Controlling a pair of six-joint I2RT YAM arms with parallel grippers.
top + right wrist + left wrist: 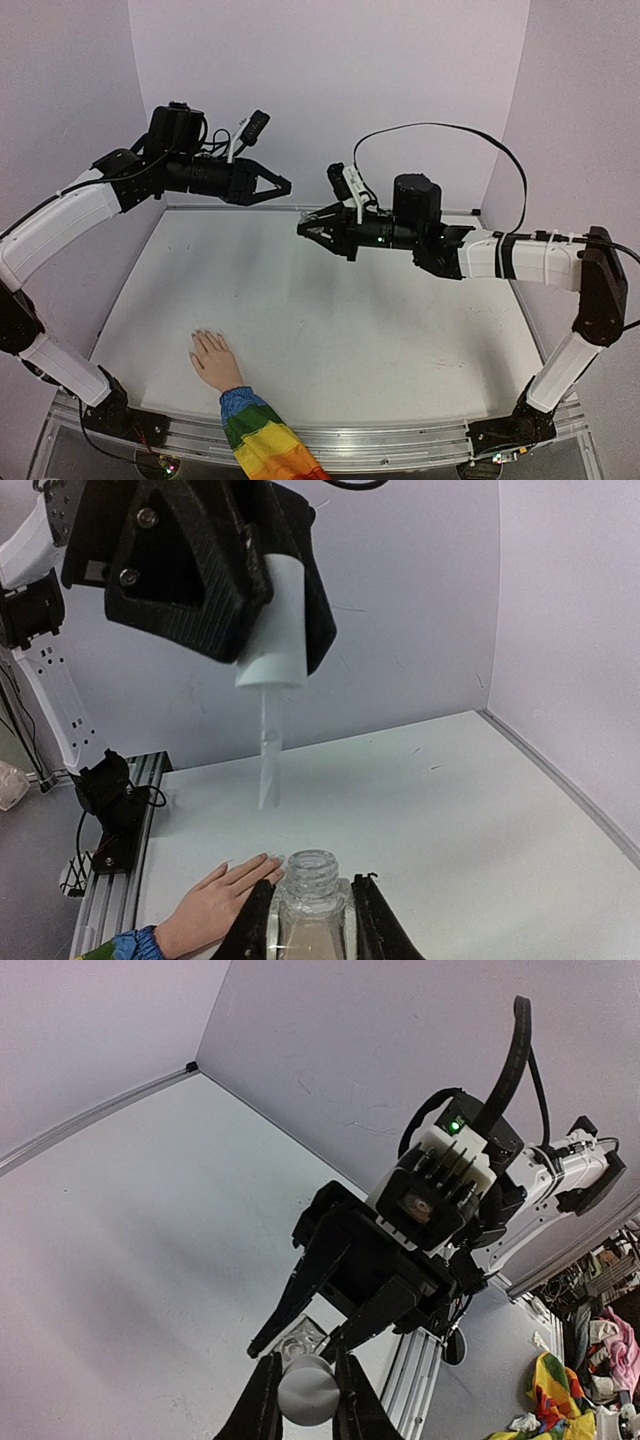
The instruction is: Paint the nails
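Observation:
The mannequin hand (212,358) lies palm down at the front left of the table, its rainbow sleeve (262,440) over the front edge. Its pale nails (206,333) point toward the back of the table. They also show in the right wrist view (268,860). My left gripper (283,186) is high at the back, shut on the white cap (305,1392), and the wet brush (268,765) hangs below the cap (275,620). My right gripper (303,228) is shut on the clear uncapped bottle (312,910), held in the air just below the brush.
The white table (400,330) has lilac walls on three sides. An aluminium rail (380,440) runs along the front edge. Clutter (570,1380) lies beyond the table on the floor.

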